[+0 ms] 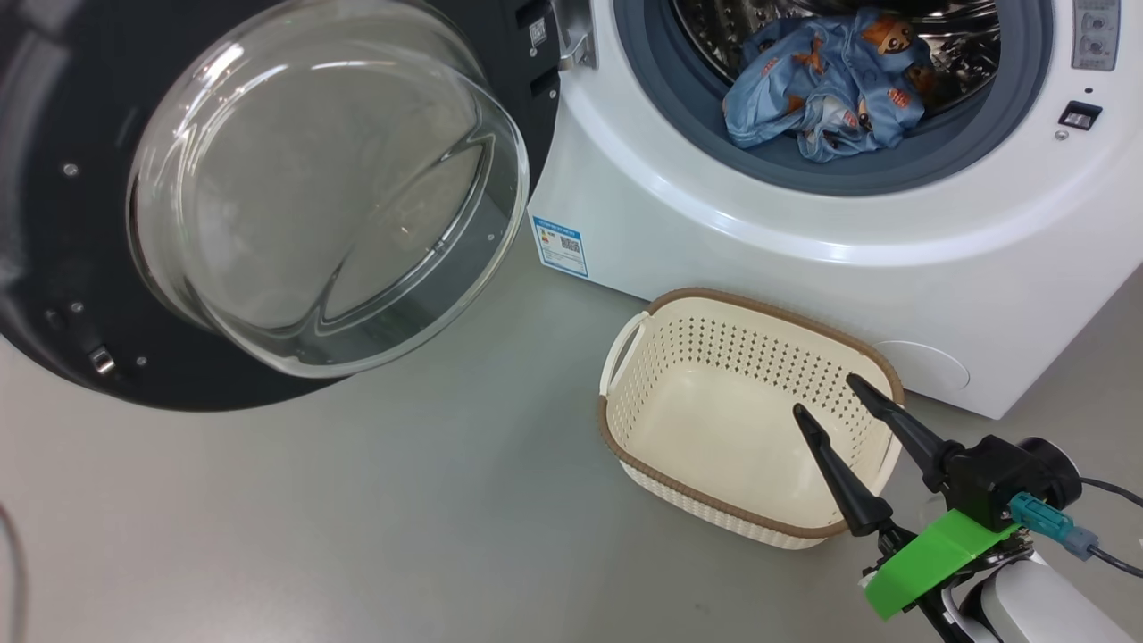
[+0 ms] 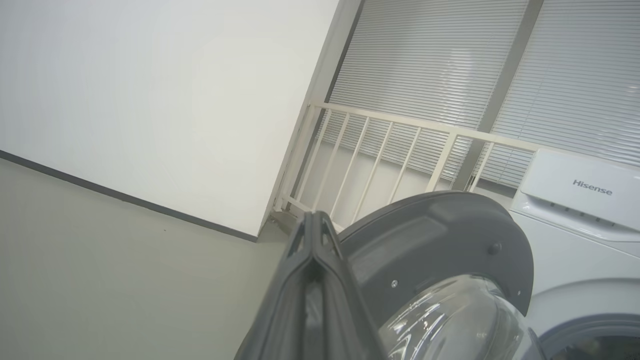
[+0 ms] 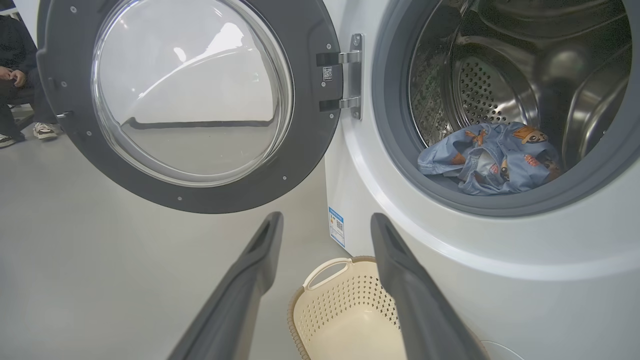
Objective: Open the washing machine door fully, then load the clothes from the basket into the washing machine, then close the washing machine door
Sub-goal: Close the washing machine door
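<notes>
The washing machine door (image 1: 295, 187) stands swung wide open to the left of the white washing machine (image 1: 804, 232). Light blue bear-print clothes (image 1: 826, 85) lie in the drum at its front lip; in the right wrist view the clothes (image 3: 492, 157) rest behind the grey gasket. The cream basket (image 1: 746, 415) sits on the floor before the machine with nothing in it. My right gripper (image 1: 830, 397) hangs open over the basket's right side, holding nothing. In the left wrist view my left gripper (image 2: 312, 222) is shut on nothing, left of the door (image 2: 440, 250).
Grey floor (image 1: 357, 518) spreads left of and before the basket. In the right wrist view a seated person's legs and shoes (image 3: 22, 115) show at the far left, behind the open door (image 3: 190, 100). A white wall (image 2: 150, 90) and railing (image 2: 390, 150) stand behind the machine.
</notes>
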Motion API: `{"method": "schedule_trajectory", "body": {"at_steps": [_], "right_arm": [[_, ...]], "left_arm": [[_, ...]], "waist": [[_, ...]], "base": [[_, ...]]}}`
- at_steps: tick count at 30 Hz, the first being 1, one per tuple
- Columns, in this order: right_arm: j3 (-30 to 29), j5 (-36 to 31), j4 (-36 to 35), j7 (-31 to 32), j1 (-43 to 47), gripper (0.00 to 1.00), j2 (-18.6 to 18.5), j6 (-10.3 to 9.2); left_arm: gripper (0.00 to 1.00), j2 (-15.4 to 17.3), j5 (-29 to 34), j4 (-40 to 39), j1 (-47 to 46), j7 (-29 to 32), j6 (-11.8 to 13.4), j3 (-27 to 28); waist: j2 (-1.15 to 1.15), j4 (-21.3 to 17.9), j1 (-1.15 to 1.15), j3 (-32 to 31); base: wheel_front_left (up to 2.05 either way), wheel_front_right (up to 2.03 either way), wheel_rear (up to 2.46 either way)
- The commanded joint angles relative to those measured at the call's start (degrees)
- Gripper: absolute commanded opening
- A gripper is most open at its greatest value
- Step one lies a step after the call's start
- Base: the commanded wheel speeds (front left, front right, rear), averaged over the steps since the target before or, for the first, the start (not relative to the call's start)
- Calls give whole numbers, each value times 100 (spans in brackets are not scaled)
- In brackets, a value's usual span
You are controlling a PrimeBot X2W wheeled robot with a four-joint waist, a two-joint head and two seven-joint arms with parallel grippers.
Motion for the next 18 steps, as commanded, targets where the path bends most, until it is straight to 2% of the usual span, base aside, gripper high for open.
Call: {"method": "schedule_trajectory", "body": {"at_steps": [1,8,12,14,18], "right_arm": [[55,-14,-159,-47,-88,91,-82,25],[38,-32,-192,-47,-106,92,-145,25],[67,-40,-191,-47,-165,92,-203,25],[86,-40,-191,-47,-189,92,-231,25],[139,-37,-194,-47,-244,93,-284,25]], "left_arm": [[0,427,-151,-36,-229,97,-11,162],[0,1454,-1683,1129,-1345,1149,-12,31],[0,1835,-2190,1747,-1853,1662,-12,-162],[0,1908,-2500,2003,-2083,1973,-12,-250],[0,2161,-2730,2506,-2406,2399,-13,-486]], "waist": [[0,-1,0,30],[0,-46,0,172],[0,-75,0,278],[0,-88,0,321],[0,-128,0,389]], "base": [[0,0,0],[0,0,0],[0,0,0],[0,0,0],[0,0,0]]}}
